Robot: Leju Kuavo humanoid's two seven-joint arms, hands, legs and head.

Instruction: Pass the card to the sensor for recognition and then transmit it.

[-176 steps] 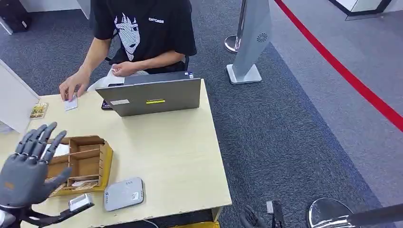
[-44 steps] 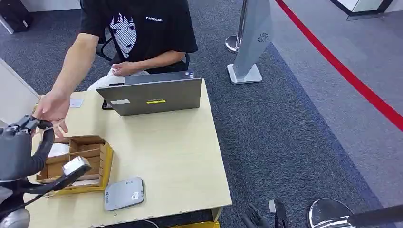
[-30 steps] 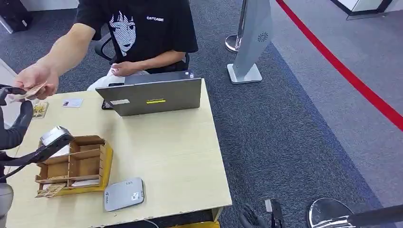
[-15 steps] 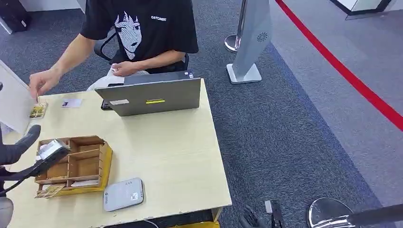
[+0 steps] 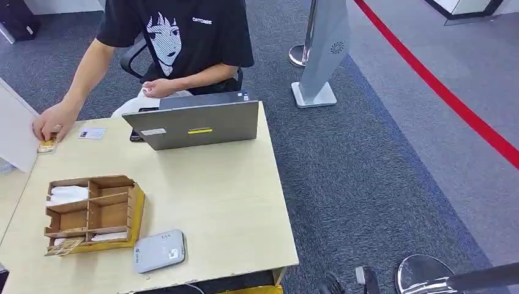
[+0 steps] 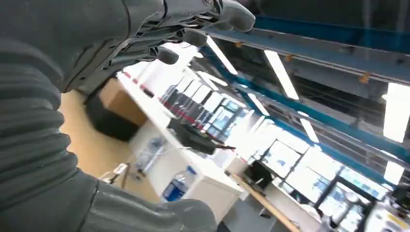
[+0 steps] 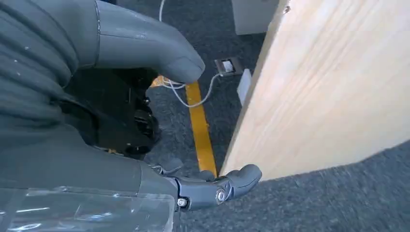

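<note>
at table's far left corner: card (image 5: 46,146) under person's hand (image 5: 54,126), on the robot's left side; left hand (image 6: 159,34) empty, fingers apart; right hand (image 7: 212,186) low, empty, partly curled.

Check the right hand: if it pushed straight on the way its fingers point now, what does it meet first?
Likely nothing solid soon. In the right wrist view the right hand hangs beside the table's side panel, fingers pointing along it toward the grey carpet. Depth is unclear; the panel edge sits close.

Pale, smooth wood-grain worktop (image 5: 202,196); a raw wooden box (image 5: 98,211) of compartments; matt grey plastic sensor (image 5: 159,250); brushed-metal laptop (image 5: 196,125); rough grey carpet (image 5: 379,165).
</note>
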